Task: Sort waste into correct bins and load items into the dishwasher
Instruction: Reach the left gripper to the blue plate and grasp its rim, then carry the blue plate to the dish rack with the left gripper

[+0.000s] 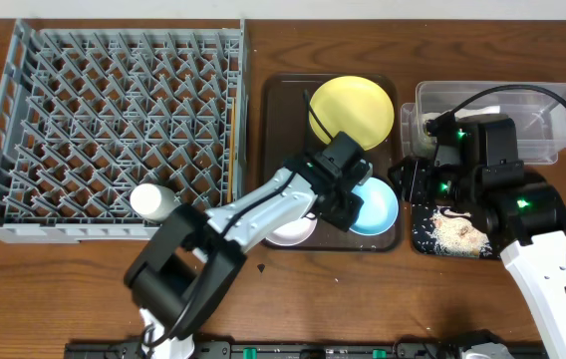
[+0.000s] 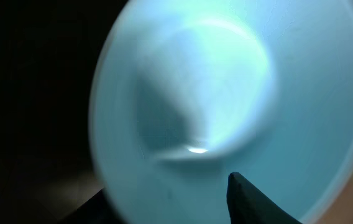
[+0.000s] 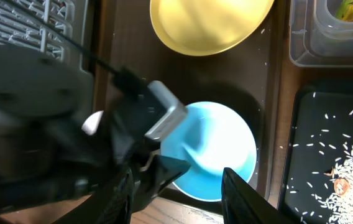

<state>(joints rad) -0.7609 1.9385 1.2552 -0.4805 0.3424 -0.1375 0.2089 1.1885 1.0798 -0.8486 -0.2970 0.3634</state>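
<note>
While light blue bowl point(image 1: 378, 209) is located at front-right of brown serving tray point(image 1: 281, 100), its rim is straddled by L jaws; grip cannot be told. R jaws are held apart, empty. Rice point(image 1: 454, 234) lies in black tray point(image 1: 421, 239), wrapper point(image 3: 349, 9) in clear tub point(image 1: 562, 120). Yellow plate point(image 1: 353, 108) and white bowl point(image 1: 288, 235), just beside, remain unracked.
</note>
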